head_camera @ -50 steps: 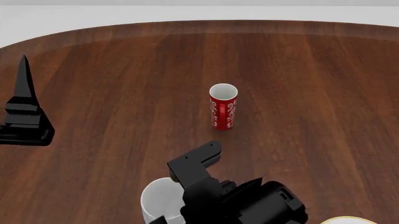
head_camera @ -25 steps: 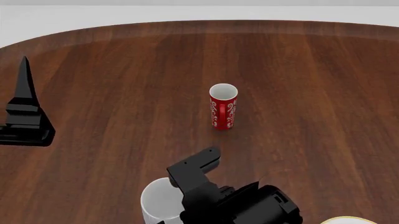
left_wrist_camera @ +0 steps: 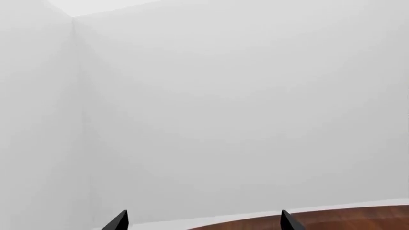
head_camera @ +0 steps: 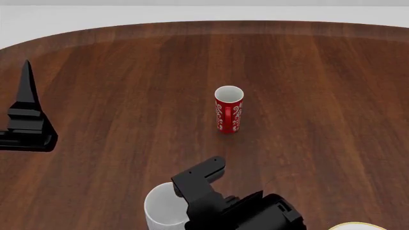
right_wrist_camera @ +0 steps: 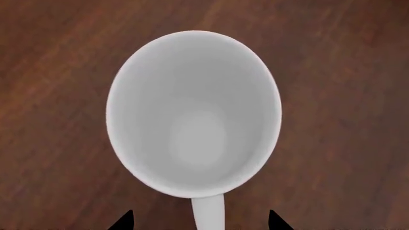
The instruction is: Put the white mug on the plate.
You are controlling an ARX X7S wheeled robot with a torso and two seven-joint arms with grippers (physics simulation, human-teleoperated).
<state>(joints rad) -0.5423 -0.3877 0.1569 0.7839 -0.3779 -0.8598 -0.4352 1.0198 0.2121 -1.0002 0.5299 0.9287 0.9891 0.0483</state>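
**Spotter:** While your right gripper (right_wrist_camera: pixel 199 221) hangs directly over the white mug (right_wrist_camera: pixel 195 112), its two fingertips stand spread on either side of the handle (right_wrist_camera: pixel 208 213), holding nothing yet. The mug sits upright on the wooden table (head_camera: pixel 319 86), at the near edge of the head view, with your right arm covering part of it.

**Operator:** How will it handle?

**Spotter:** You should expect a rigid, glazed, ceramic-looking body: stiff, probably slick under the pads, and likely to chip or topple if you knock it. It looks empty, so I judge it fairly light.

**Operator:** Where do you want me to grip?

**Spotter:** You have the handle lined up between the fingertips, so take that loop or the wall right beside it. Close squarely; a smooth handle may let the mug swing.

**Operator:** And the plate?

**Spotter:** You see only a sliver of the plate (head_camera: pixel 357 226) at the bottom right of the head view, near the mug, to its right. The red mug (head_camera: pixel 228 109) stands well apart, farther out on the table.

**Operator:** Left side?

**Spotter:** Your left gripper (left_wrist_camera: pixel 203 222) is spread wide, empty, and parked far off to the left.
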